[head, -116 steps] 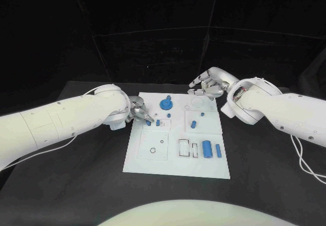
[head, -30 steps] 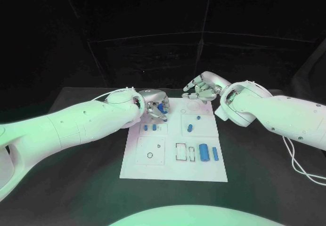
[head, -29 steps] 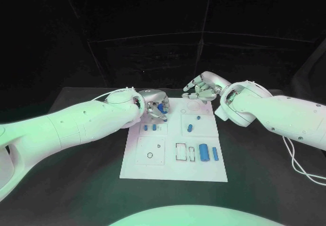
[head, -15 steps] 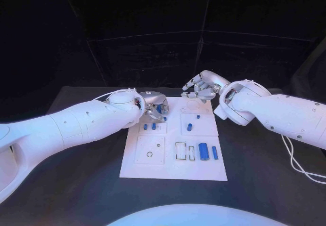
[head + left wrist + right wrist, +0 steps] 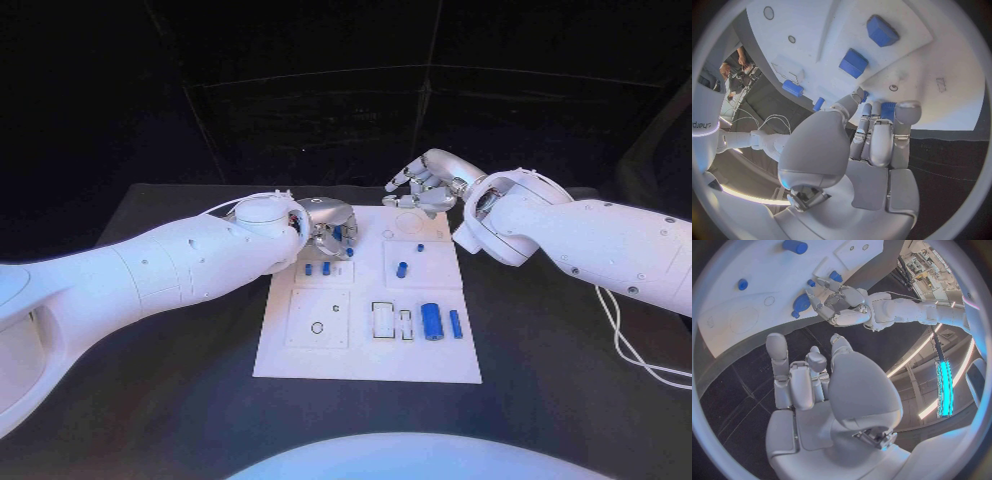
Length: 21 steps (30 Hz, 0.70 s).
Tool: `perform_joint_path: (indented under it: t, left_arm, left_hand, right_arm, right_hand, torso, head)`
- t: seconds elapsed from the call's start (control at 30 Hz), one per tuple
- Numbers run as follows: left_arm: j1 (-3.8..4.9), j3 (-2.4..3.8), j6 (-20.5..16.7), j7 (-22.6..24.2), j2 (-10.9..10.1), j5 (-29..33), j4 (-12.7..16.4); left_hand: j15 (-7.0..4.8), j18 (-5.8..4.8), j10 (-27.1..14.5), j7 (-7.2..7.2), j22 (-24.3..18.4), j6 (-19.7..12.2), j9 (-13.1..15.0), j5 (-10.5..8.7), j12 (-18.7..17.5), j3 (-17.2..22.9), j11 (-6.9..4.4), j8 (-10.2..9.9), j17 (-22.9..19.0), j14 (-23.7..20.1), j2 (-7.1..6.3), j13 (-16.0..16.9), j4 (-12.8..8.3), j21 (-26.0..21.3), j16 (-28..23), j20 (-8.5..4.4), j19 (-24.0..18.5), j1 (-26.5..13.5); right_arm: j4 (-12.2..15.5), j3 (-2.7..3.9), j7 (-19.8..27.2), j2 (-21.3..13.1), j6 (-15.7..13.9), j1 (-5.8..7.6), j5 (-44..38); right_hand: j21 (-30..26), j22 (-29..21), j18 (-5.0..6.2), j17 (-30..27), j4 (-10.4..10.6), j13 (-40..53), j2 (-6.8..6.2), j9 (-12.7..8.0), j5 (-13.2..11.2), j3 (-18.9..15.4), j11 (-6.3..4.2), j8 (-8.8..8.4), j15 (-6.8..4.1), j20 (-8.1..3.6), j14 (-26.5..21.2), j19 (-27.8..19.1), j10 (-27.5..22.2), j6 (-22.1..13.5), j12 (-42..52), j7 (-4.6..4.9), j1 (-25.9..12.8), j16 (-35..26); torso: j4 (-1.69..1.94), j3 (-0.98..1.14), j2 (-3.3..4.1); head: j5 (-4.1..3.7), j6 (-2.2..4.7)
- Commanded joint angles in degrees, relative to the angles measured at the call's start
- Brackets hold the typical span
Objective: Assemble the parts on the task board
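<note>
The white task board [image 5: 369,356] lies in the middle of the black table. At its far left corner my left hand [image 5: 326,220] is beside a round blue part [image 5: 338,232], which shows between the fingers [image 5: 873,131] as a blue part [image 5: 887,107] in the left wrist view. The right wrist view shows that left hand [image 5: 844,302] beside the blue disc [image 5: 801,304] near the board's edge. My right hand [image 5: 423,184] hovers above the far edge, holding nothing, fingers apart [image 5: 777,356].
On the board lie two small blue pieces [image 5: 317,268], a blue peg [image 5: 402,268], a small blue stud [image 5: 420,247], a thick blue cylinder [image 5: 431,320] and a thinner one [image 5: 454,322]. A black ring [image 5: 316,327] sits in the near left plate.
Since 3.9 s ago my left hand has left the two small pieces, moved to the far left corner and come down beside the round blue part. The right hand has barely moved.
</note>
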Motion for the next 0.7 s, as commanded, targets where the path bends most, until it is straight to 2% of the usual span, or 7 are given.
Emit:
perform_joint_path:
  t: [0.03,0.7]
  left_arm:
    - [-0.07,0.01,-0.1,0.5,0.3,-0.4,-0.3]
    - [-0.52,0.01,0.4,0.8,1.3,-0.4,-1.1]
  left_hand:
    - [-0.02,-0.45,0.7,0.00,0.4,0.7,-0.2,-0.10,-0.3,0.7,-0.10,-0.3,0.0,0.3,0.28,-0.3,0.0,0.6,0.5,0.07,0.6,0.7]
    - [-0.33,-0.74,3.2,-0.41,2.2,2.3,-1.1,-0.11,-1.4,2.9,-0.50,-1.3,-0.3,0.5,0.95,-2.1,-0.4,2.1,0.8,-0.20,1.3,0.8]
  right_arm:
    - [0.1,0.03,0.2,0.1,0.0,0.10,0.1]
    - [0.1,0.03,0.2,0.2,0.1,0.11,0.1]
  right_hand:
    - [-0.4,-0.1,0.94,-0.1,0.2,-0.1,0.65,-0.1,0.0,0.1,-0.09,0.36,-0.19,-0.02,1.8,-0.3,-0.4,-0.5,-0.4,-0.10,0.1,-0.3]
    - [-0.4,0.0,0.93,-0.1,0.2,0.0,0.73,-0.1,0.0,0.1,-0.09,0.38,-0.19,-0.02,1.8,-0.3,-0.3,-0.5,-0.3,-0.10,0.2,-0.3]
  torso:
    - [-0.03,-0.02,0.02]
    - [0.03,-0.02,-0.02]
  head:
    - [-0.05,0.02]
    - [-0.20,-0.06]
